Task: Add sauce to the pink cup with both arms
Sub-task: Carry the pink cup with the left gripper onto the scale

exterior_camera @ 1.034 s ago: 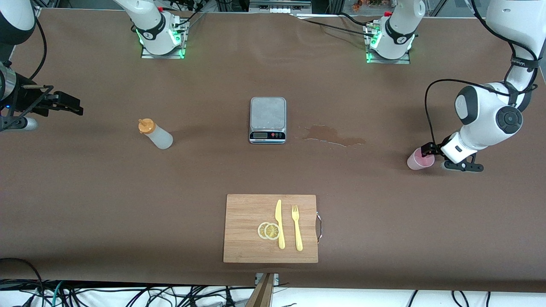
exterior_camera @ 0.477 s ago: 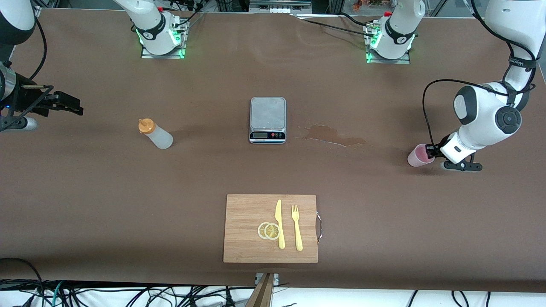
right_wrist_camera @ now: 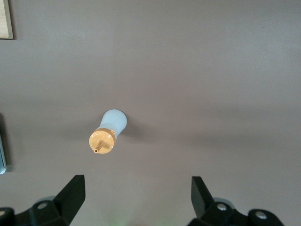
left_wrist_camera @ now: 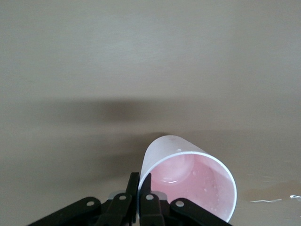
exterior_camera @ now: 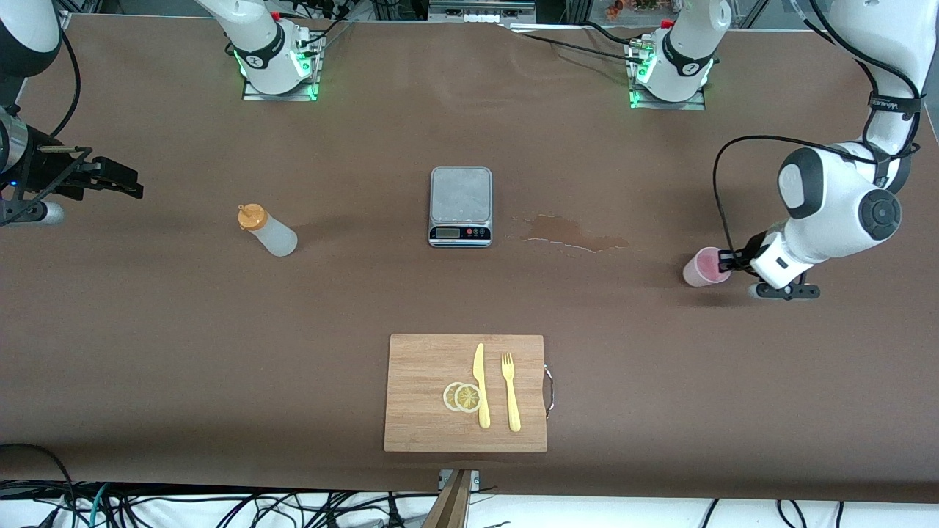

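Two arms: both reach over a brown table, one at each end.
Left gripper: low at the left arm's end of the table, its fingers pinched together on the rim of the pink cup; in the left wrist view one finger lies outside the wall and the other just inside it.
Pink cup: clamped by its rim and held about upright, mouth up; whether its base touches the table is hard to tell.
Cup inside: a thin pinkish film with a few droplets, as far as the left wrist view shows.
Right gripper: up over the right arm's end of the table, fingers spread wide with nothing between them; the arm waits.
Sauce: standing upright on the table toward the right arm's end, orange nozzle cap on top, well apart from both grippers and from the cup.
Scale: mid-table, between the sauce and the cup.
Wet patch: a dark spill on the table just beside the scale, toward the cup.
Cutting board: nearer the front camera than the scale, carrying a yellow knife, a yellow fork and two lemon slices touching the knife.
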You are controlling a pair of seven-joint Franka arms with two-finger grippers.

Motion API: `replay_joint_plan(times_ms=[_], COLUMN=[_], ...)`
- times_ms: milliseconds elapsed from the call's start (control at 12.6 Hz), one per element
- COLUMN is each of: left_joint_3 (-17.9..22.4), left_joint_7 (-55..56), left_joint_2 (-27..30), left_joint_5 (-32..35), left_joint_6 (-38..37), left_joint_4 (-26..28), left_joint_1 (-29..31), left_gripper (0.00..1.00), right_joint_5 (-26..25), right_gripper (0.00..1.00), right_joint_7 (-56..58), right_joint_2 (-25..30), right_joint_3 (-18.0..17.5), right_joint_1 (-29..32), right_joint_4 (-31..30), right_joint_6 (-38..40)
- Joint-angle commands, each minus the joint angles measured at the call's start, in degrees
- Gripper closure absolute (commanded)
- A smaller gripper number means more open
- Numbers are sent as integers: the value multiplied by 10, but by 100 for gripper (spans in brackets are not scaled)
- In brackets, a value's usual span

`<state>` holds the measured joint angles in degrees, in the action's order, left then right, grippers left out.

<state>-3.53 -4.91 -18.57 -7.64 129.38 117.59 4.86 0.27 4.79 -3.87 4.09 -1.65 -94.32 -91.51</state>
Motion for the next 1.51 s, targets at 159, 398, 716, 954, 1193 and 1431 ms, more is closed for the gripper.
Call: replay_joint_plan(times_ms=[159,398,716,954,1193,1431], left_joint_3=[-2,-2,-2,-2,-2,-1], left_joint_7=[165,252,413,498,518,520], left_joint_2=[27,28,28,22,3,-22], left_joint_5=[-54,-56,-69,-67,-61,-61], left_joint_6=[-29,-28,-12,14,45,84], left_joint_4=[-32,-50,-54,-51,-52,-52], left_joint_1=[-155,-262,-386,-447,-492,-512], left_gripper=[100,100,100,100,100,100], right_joint_5=[8,8,8,8,8,8], right_gripper=[0,0,0,0,0,0], right_joint_7=[-6,-6,-6,-6,-7,-6], right_joint_2=[-3,-3,-3,-3,-3,-3], right_joint_3=[-2,-2,-2,-2,-2,-2], right_joint_1=[2,2,2,2,2,2], right_joint_4=[11,11,11,11,11,11], right_joint_6=[4,3,4,3,3,4])
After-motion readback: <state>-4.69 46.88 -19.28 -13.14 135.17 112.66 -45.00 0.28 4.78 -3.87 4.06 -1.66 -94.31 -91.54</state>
